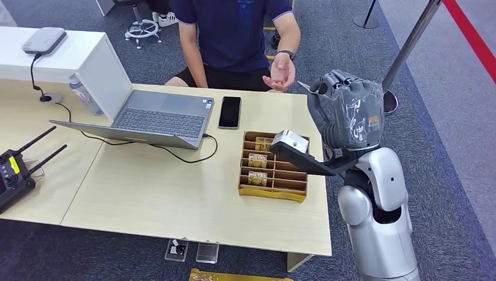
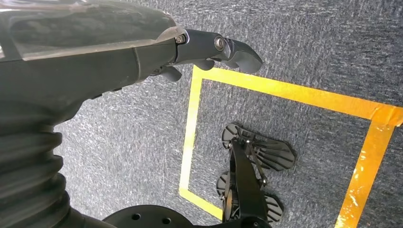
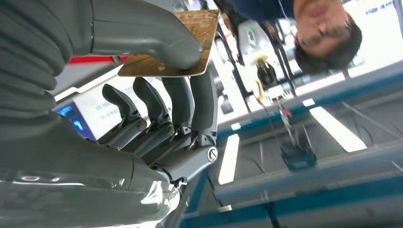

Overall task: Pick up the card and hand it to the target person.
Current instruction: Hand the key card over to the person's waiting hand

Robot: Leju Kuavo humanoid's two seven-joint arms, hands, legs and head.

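The bench [image 1: 175, 193] carries an open laptop [image 1: 158, 114], a slotted wooden tray [image 1: 274, 170] of cards and a black phone [image 1: 229, 112]. Behind it sits a person [image 1: 234, 35], one palm [image 1: 281, 73] turned up near the bench's far edge. The raised right hand [image 1: 351, 111] pinches the card [image 3: 176, 45] between thumb and fingers, just beside that palm. The left hand [image 2: 209, 50] hangs over grey carpet with yellow tape [image 2: 285, 90], grasping nothing; whether its fingers are spread or curled I cannot tell.
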